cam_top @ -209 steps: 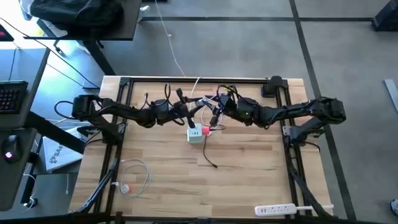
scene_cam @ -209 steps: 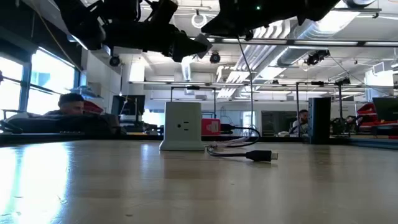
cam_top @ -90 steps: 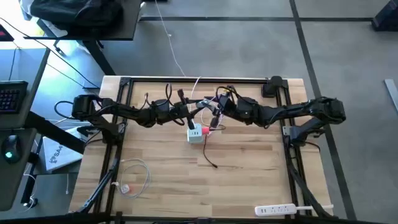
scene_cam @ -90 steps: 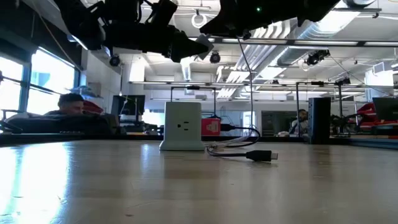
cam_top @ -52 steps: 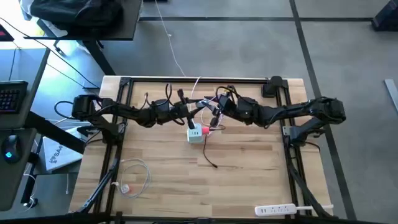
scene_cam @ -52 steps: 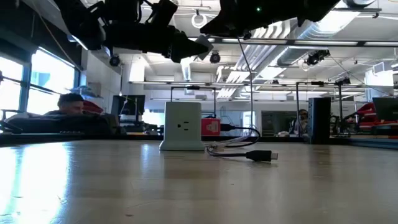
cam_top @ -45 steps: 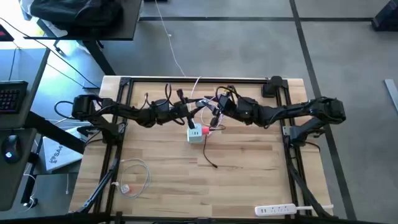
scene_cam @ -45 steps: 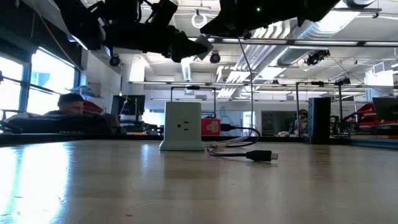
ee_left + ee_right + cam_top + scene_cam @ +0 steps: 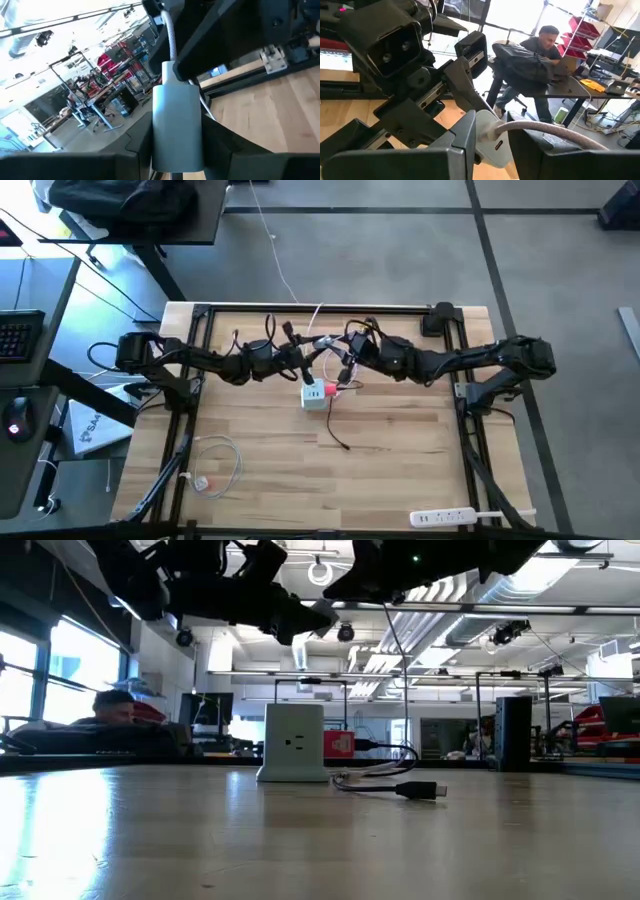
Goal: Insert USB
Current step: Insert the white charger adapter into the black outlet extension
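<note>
Red-pink USB (image 9: 331, 389) plugged into white charger cube (image 9: 314, 396), both tools (image 9: 320, 347) (image 9: 338, 363) clenched on silvery-blue plug (image 9: 177, 125)

The USB (image 9: 331, 389), a small red-pink plug on thin black cable, is plugged into the white charger cube (image 9: 314, 396).

We see a white charger cube (image 9: 314, 397), red-pink USB (image 9: 331, 389) on black cable (image 9: 337, 435), pale striped wood table (image 9: 400, 460), white power strip (image 9: 442, 518).

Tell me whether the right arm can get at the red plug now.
Probably not yet: the red plug sits uncovered in the charger's side, but the right gripper is shut on a white-cabled plug.
</note>
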{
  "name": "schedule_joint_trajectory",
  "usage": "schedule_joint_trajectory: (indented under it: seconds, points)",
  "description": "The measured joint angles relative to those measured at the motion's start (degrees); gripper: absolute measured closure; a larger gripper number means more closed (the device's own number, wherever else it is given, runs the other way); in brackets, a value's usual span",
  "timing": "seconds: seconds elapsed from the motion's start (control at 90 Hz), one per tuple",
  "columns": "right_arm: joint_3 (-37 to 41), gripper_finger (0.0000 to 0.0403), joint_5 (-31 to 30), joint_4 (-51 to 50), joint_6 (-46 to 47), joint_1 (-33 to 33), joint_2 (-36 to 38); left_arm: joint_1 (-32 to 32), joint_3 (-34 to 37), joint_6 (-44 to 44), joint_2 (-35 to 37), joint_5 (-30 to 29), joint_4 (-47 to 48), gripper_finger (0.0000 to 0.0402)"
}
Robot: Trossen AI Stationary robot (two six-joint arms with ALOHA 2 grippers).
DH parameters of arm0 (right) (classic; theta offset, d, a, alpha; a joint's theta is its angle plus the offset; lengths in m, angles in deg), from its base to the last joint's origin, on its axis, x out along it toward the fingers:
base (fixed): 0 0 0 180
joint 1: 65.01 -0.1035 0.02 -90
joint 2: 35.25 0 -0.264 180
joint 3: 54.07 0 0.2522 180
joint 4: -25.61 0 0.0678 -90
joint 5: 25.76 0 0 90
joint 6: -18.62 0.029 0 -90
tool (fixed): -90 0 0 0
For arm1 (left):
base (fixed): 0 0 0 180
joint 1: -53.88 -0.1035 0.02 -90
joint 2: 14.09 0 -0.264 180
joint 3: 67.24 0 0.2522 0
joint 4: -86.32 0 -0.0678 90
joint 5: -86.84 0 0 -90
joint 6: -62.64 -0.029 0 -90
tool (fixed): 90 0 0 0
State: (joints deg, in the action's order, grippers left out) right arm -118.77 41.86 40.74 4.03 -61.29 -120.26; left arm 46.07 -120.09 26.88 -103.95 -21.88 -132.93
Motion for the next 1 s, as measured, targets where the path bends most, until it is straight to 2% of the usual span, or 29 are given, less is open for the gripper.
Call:
schedule_joint_trajectory:
  seconds: [0.122, 0.256, 0.422, 0.589, 0.789, 0.911, 1.0]
  points:
    - [0.00, 0.0325, -4.03, 0.00, 0.35, -0.04, 0.00, 0.00, 0.00, 0.06, 0.00, -0.05, 0.39, 0.0298]
    - [-0.02, 0.0325, -4.96, -0.01, 0.55, -0.04, 0.00, -0.04, 0.00, 0.85, 0.00, -0.40, 0.34, 0.0298]
    - [-0.02, 0.0320, -5.04, 0.03, 0.57, -0.04, 0.00, 0.01, 0.00, 3.09, 0.00, -4.93, -1.41, 0.0298]
    - [-0.02, 0.0285, -5.04, -0.03, 0.17, -0.50, 0.00, 0.54, 0.00, 2.68, 0.00, -5.89, -1.32, 0.0293]
    - [-0.02, 0.0236, -6.13, -0.43, -1.93, -1.65, 0.00, 1.24, 0.00, 1.05, 0.00, -6.14, -1.31, 0.0257]
    - [-0.02, 0.0221, -8.13, -1.28, -1.90, -2.33, 0.00, 1.18, 0.00, 0.00, 0.00, -6.65, -1.35, 0.0245]
    - [-0.02, 0.0212, -12.16, -1.55, 1.33, -2.81, 0.02, 1.18, 0.00, -0.83, 0.00, -6.69, -1.31, 0.0250]
